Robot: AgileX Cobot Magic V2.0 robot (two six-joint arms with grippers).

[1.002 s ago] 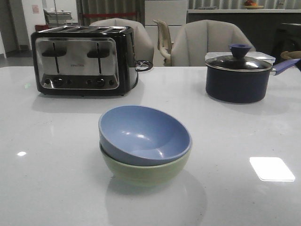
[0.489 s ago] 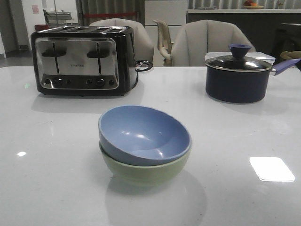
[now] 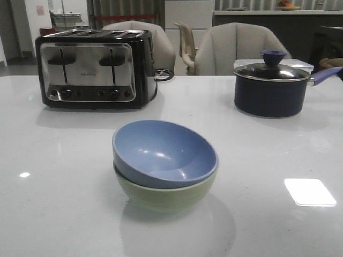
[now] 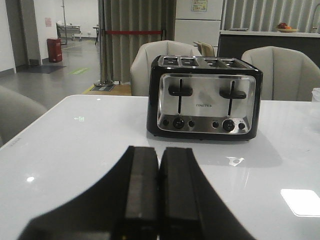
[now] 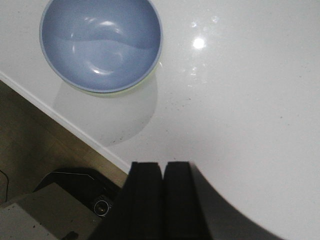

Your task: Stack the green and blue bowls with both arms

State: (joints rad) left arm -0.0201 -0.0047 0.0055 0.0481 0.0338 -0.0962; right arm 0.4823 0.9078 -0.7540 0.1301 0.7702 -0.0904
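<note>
By my reckoning the stacking is done: the blue bowl (image 3: 163,152) sits nested in the green bowl (image 3: 166,191), tilted a little so its rim rides higher on one side, and the pair rests on the desk (image 3: 64,193) with nothing touching it. What is left, I judge, is only to keep both arms clear; if anything more were wanted, it would be a gentle press to level the blue one. My left tool (image 4: 159,200) is nearly closed, its two fingers close together with a small gap, holding nothing and touching nothing; straight ahead of it, well apart, stands the toaster (image 4: 204,97). My right tool (image 5: 161,200) is likewise nearly closed and empty, hanging above the desk near its edge, and the stacked bowls lie ahead of it and off to one side, well apart from its fingers
</note>
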